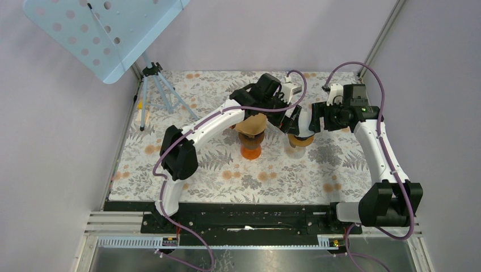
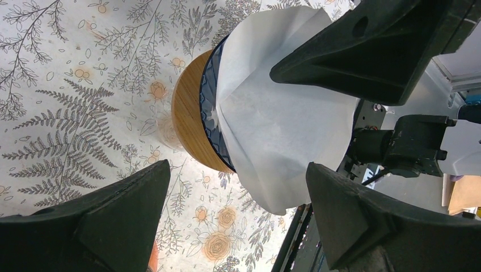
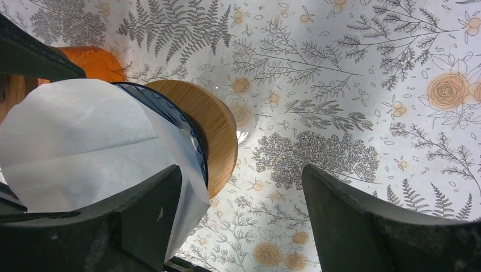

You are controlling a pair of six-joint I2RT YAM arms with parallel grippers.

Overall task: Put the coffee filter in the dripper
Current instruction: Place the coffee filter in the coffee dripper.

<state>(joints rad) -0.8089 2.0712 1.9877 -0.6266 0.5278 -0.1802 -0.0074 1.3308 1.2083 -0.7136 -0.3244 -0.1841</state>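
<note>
Seen from above, the left pincer (image 1: 286, 116) and right pincer (image 1: 309, 122) meet nose to nose over the wood-collared dripper (image 1: 299, 141) at mid-worktop (image 1: 227, 170), with an orange container (image 1: 250, 151) just beside it on the left. From here the arms hide most of what sits in the dripper's mouth. The left wrist camera shows the white paper coffee filter (image 2: 278, 124) lodged in the dripper's dark blue cone, its paper standing well proud of the rim and bulging toward the lens. The left pincer's fingers (image 2: 113, 226) are spread wide to either side, released and grasping nothing, while a black finger that appears to belong to the other arm crosses in front of the paper's upper edge. The right wrist camera gives the opposite side: the filter fills the cone, with one flap spilling over the blue rim and down past the wooden collar. The right pincer is likewise released, jaws wide, though whether its near finger brushes that flap cannot be told. The placing step looks all but done, with the filter in the dripper but not seated. The next move would seem to call for one of two things: a gentle press to settle the paper into the cone and bring the stray flap inside, or a straight retreat by both arms that avoids dragging the light paper out.
</note>
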